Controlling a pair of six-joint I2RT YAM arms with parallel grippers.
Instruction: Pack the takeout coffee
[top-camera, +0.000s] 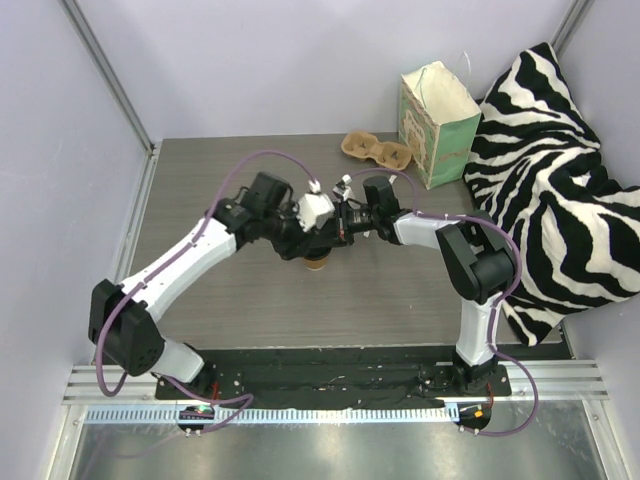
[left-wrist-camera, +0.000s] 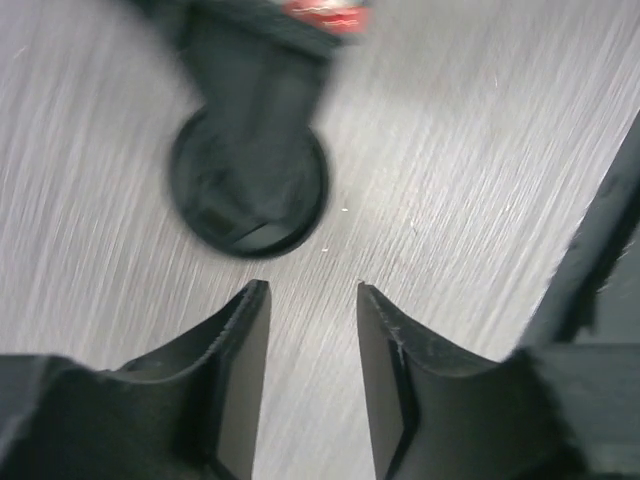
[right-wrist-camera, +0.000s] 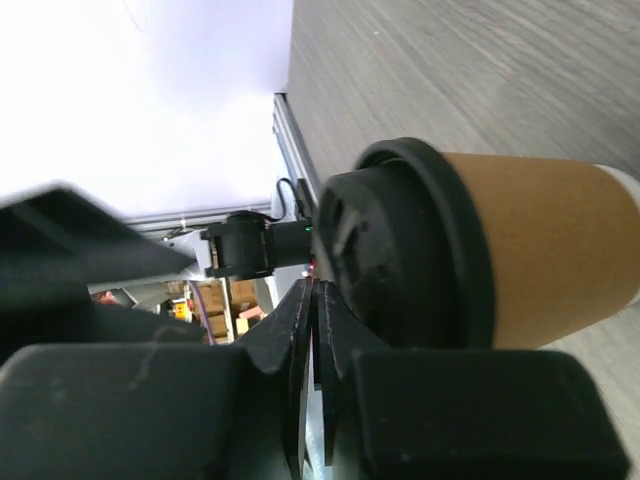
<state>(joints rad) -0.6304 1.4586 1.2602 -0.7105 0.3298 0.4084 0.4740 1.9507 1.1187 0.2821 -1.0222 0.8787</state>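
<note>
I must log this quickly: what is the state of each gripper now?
Left gripper: open, holding nothing.
Right gripper: shut, right beside the lid of the takeout coffee, gripping nothing.

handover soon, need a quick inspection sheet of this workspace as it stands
surface: grey wood-grain table, no spills seen
job's things: takeout coffee stands mid-table with its black lid on, not in the bag
clutter: pulp cup carrier and upright mint-green paper bag at the far edge
grippers: left gripper open and empty, just short of the cup; right gripper shut, its tip at the lid
cables: purple cables looped along both arms, none seen snagged
surroundings: zebra-print cushion at the right edge, plain pale walls
</note>
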